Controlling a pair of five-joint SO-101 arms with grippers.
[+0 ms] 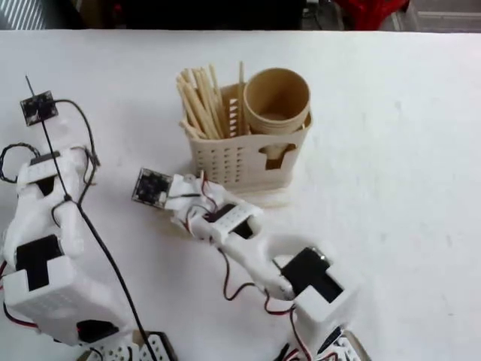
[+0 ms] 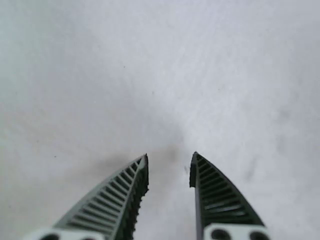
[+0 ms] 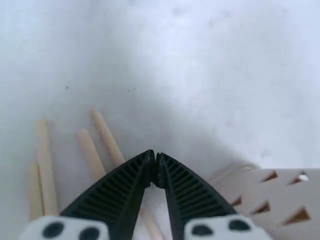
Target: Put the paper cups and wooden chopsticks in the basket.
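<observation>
The cream slotted basket (image 1: 240, 162) stands mid-table. Several wooden chopsticks (image 1: 201, 101) lean upright in its left compartment, and stacked paper cups (image 1: 276, 101) fill its right one. My right arm's wrist (image 1: 214, 214) lies just in front of the basket's left corner. My right gripper (image 3: 154, 159) is shut, tips touching, with chopstick ends (image 3: 105, 135) beside and behind the fingers and a basket wall (image 3: 272, 192) close by. I cannot tell if a stick is pinched. My left gripper (image 2: 169, 159) is open over bare white table.
The left arm (image 1: 41, 241) is folded back at the table's left, with black cables (image 1: 98, 241) trailing across it. A small circuit board (image 1: 37, 107) sticks up at the far left. White table (image 1: 398, 150) stretches to the right of the basket.
</observation>
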